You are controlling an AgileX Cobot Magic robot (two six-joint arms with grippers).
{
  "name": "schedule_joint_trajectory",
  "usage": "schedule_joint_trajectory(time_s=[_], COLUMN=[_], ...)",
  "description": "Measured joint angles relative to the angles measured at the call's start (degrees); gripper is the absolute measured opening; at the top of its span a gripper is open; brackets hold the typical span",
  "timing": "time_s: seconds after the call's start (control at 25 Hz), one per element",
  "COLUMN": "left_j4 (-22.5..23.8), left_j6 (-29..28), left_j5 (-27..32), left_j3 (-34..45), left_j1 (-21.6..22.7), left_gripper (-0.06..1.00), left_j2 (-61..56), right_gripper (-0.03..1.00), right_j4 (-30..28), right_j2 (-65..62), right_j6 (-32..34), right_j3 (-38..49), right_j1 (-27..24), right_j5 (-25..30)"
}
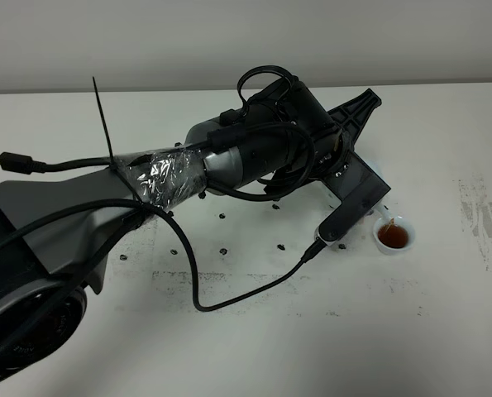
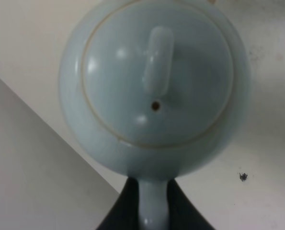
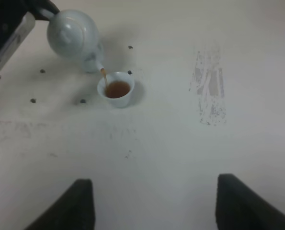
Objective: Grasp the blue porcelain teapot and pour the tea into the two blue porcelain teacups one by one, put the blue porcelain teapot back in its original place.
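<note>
Pouring: pale sky-blue glossy round porcelain teapot, lid on, tilted, spout just above small pale-blue handleless porcelain teacup, right of centre in overhead frame. Thin brown tea stream falls into teacup, which holds brown tea. Left gripper pinched tight on teapot's loop handle. Right gripper spread wide, holding nothing.

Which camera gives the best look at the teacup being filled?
The right wrist view: the teacup stands whole, tea streaming in from the teapot spout. The exterior high view shows it smaller, beside the arm. The left wrist view misses it.
</note>
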Motion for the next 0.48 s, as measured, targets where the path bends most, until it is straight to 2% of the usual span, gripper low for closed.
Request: schedule_joint_trajectory(time_s=[0.48], left_j4=[0.00], left_j6=[0.00], left_j5=[-0.05], left_j3=[0.00], left_j1=[-0.39], left_gripper=[0.04], left_j2=[0.00], right_gripper=[0.52], right_j4=[0.00], right_j2=[0.00], right_j6=[0.00], right_j3=[0.00], right_j1=[0.00], right_j5=[0.00])
